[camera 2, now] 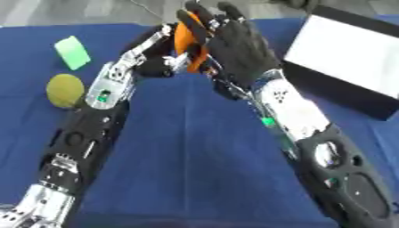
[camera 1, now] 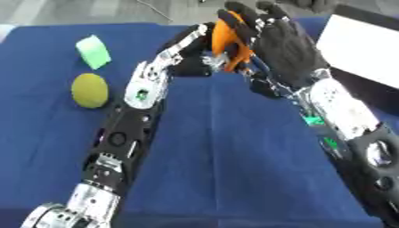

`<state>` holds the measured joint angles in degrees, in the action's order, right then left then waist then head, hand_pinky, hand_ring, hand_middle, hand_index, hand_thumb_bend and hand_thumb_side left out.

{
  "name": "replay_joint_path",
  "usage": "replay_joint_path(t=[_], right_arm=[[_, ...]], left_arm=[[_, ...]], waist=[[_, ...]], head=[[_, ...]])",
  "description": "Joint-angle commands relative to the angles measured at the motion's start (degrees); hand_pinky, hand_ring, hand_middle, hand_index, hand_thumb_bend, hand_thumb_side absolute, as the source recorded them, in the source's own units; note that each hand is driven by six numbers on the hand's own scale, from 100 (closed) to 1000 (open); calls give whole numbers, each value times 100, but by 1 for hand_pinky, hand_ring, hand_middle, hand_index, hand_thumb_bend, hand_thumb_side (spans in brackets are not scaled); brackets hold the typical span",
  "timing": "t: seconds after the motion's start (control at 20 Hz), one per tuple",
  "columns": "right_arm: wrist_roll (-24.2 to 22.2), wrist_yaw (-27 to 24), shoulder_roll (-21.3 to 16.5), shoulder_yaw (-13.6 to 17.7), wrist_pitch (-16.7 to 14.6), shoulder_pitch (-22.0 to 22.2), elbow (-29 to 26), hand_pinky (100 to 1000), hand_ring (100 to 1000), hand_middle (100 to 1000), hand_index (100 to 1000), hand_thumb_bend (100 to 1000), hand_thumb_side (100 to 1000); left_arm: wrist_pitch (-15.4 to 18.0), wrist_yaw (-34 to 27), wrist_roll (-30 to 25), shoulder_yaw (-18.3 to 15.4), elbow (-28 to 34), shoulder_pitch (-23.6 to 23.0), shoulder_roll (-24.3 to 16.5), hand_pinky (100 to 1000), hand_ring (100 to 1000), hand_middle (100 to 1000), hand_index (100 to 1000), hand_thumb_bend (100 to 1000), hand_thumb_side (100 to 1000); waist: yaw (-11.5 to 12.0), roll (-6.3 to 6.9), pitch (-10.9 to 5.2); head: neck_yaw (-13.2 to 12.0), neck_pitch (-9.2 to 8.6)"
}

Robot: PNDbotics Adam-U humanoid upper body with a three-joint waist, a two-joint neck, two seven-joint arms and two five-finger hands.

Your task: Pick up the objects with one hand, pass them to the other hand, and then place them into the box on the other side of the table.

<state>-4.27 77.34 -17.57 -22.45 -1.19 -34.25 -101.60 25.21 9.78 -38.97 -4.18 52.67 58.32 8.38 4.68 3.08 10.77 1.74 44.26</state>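
A blue table [camera 1: 218, 169] carries a black box [camera 2: 343, 95] with a white inside at its right edge. Above the far middle, the right hand [camera 1: 284, 44] curls round an orange object [camera 1: 231, 40], which the left hand [camera 1: 193, 42] also meets, its fingers hidden. A yellow-green ball [camera 1: 90, 90] and green block [camera 1: 93, 51] lie left

Orange obj [camera 1: 230, 39] held aloft; yellow ball [camera 1: 90, 90], green block [camera 1: 93, 51] on cloth.

A lab or test bench, it seems; blue cloth-covered table [camera 2: 195, 169] (pale bare floor [camera 1: 78, 11] beyond).
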Motion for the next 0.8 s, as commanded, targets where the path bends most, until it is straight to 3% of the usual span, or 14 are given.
replay_joint_path(t=[0.05, 0.8], right_arm=[[38, -130, 89, 39, 77, -81, 2, 896, 697, 929, 1000, 100, 100], [-672, -91, 151, 178, 465, 93, 26, 898, 963, 939, 1000, 100, 155]], left_arm=[[1238, -71, -1300, 143, 247, 93, 154, 588, 378, 385, 533, 100, 377], [1395, -483, -1300, 418, 208, 127, -154, 591, 377, 383, 532, 100, 367]], waist=[[-2, -20, -70], [-6, 52, -63]], head=[[-24, -14], [433, -14]])
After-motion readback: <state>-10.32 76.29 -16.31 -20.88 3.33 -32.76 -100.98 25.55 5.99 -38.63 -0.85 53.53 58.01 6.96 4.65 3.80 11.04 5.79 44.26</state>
